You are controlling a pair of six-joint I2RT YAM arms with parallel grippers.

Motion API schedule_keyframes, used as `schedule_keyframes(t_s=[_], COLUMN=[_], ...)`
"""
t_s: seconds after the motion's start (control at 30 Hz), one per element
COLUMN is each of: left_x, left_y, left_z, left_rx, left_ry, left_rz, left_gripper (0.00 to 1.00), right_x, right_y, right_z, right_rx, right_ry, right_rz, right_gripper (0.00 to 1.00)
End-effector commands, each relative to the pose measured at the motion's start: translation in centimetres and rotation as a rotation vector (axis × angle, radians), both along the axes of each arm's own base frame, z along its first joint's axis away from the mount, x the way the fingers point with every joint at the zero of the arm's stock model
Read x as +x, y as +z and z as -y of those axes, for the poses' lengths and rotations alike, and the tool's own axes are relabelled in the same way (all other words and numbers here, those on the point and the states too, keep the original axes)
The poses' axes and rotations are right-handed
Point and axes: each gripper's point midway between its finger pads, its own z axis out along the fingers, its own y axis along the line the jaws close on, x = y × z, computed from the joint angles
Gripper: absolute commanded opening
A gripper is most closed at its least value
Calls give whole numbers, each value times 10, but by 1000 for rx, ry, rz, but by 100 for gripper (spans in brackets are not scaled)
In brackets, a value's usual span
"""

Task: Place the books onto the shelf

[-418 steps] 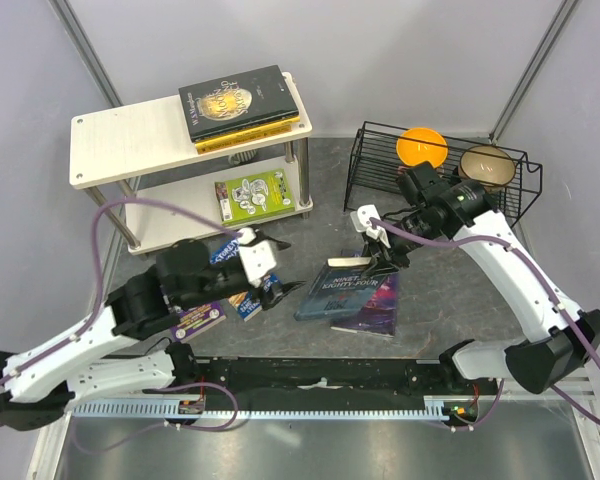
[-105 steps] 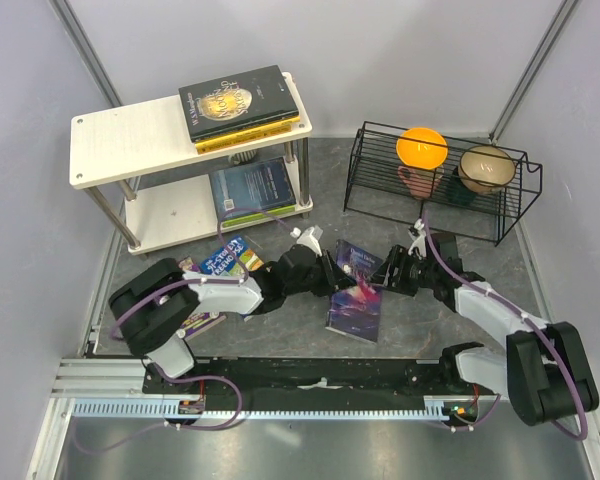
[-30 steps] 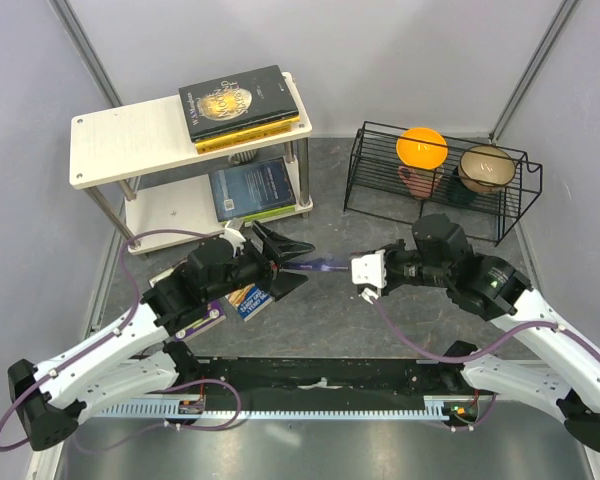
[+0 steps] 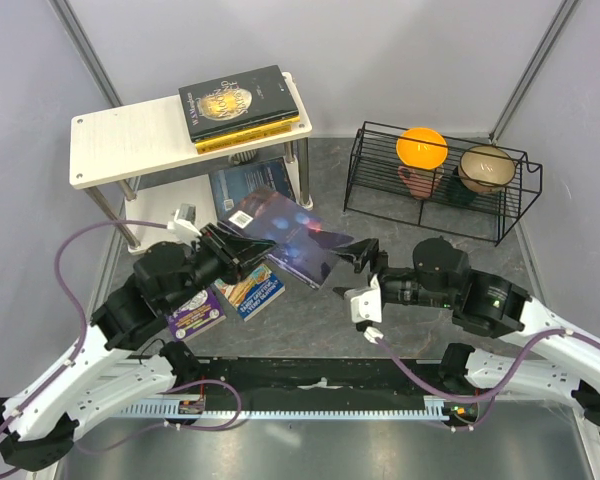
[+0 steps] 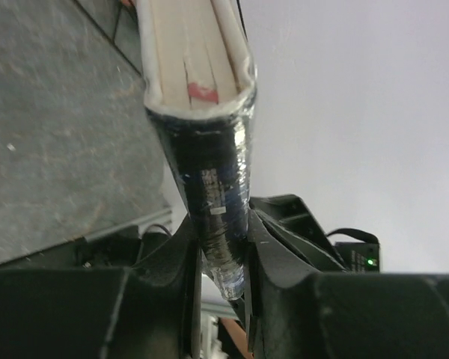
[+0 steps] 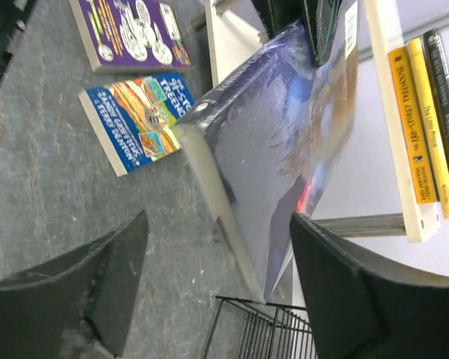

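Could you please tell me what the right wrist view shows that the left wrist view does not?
Only the right wrist: the right gripper open, the galaxy book ahead of it, the blue book and purple book flat on the tabletop, yellow spines on the shelf. Only the left wrist: a close-up of the left gripper clamped on that book's spine, page edges beyond. Both: the galaxy book, the left gripper and grey tabletop.

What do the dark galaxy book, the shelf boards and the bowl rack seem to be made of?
The galaxy book: paper pages and a glossy laminated cover, judging by its glare. The shelf boards: pale, matte wood-grain laminate, probably; the legs look like chromed metal. The rack: thin black-coated wire, likely steel.
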Motion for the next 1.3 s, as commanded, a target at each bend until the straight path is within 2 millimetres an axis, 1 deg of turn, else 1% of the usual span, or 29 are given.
schedule_keyframes(t_s=[0.0,0.07,0.1,0.17,0.2,0.27,0.3,0.37,0.4,0.47,0.5,0.57,0.6,0.63,0.67,0.73,0.77,0.8,0.83,0.87,0.9,0.93,0.97,1.0,1.03,1.07,1.1,1.2,1.27], left_x=[-1,0,-2,-2,-4,-3,-6,-4,-4,-3,-4,5,3,13,13,28,28,38,48,53,69,75,93,107,114,130,138,161,177], left_y=[79,88,104,115,131,144,162,175,189,202,216,223,236,236,249,254,268,270,270,278,280,279,274,275,274,265,269,260,246], left_z=[-21,-19,-21,-23,-25,-29,-33,-38,-40,-41,-44,-37,-40,-33,-37,-35,-40,-44,-38,-40,-50,-45,-40,-47,-43,-40,-44,-54,-63], left_rx=[10,21,14,22,19,35,32,46,45,39,34,51,38,58,61,90,79,90,100,75,80,74,57,49,27,33,18,-11,-21], left_ry=[47,40,41,43,44,59,70,96,105,115,125,135,145,153,173,215,238,270,266,273,317,284,282,310,289,296,318,379,417], left_rz=[252,269,304,325,360,385,424,448,476,503,533,554,578,574,609,621,654,655,654,656,650,644,603,601,588,562,575,548,508], left_gripper=[2,1,1,1,2,2,2,1,2,2,1,2,1,1,2,2,1,1,2,1,1,1,2,2,1,2,2,2,2], right_x=[-22,-22,-22,-22,-21,-20,-18,-12,-10,-7,-7,-3,-2,0,1,5,7,9,11,13,15,16,18,19,20,21,22,23,24], right_y=[32,39,42,47,50,58,62,72,78,85,89,91,92,92,92,91,94,91,91,91,91,91,89,88,88,83,82,76,71], right_z=[9,12,13,16,18,21,23,29,31,37,38,42,43,46,48,53,54,55,57,59,60,62,63,64,66,66,67,68,68], right_rx=[49,51,55,63,73,89,97,116,128,142,148,156,160,165,171,181,195,195,205,209,213,218,221,224,228,225,227,223,219], right_ry=[65,60,52,44,32,18,6,-34,-49,-72,-78,-101,-107,-126,-136,-168,-180,-194,-210,-229,-241,-256,-271,-276,-288,-296,-303,-316,-319], right_rz=[-27,-26,-24,-22,-21,-11,-7,11,23,37,42,47,49,48,49,47,47,41,31,29,24,20,9,6,2,-10,-14,-30,-40], right_gripper=[86,90,91,93,94,96,97,98,98,98,98,98,98,98,98,98,98,98,98,98,98,98,98,98,98,98,98,98,98])
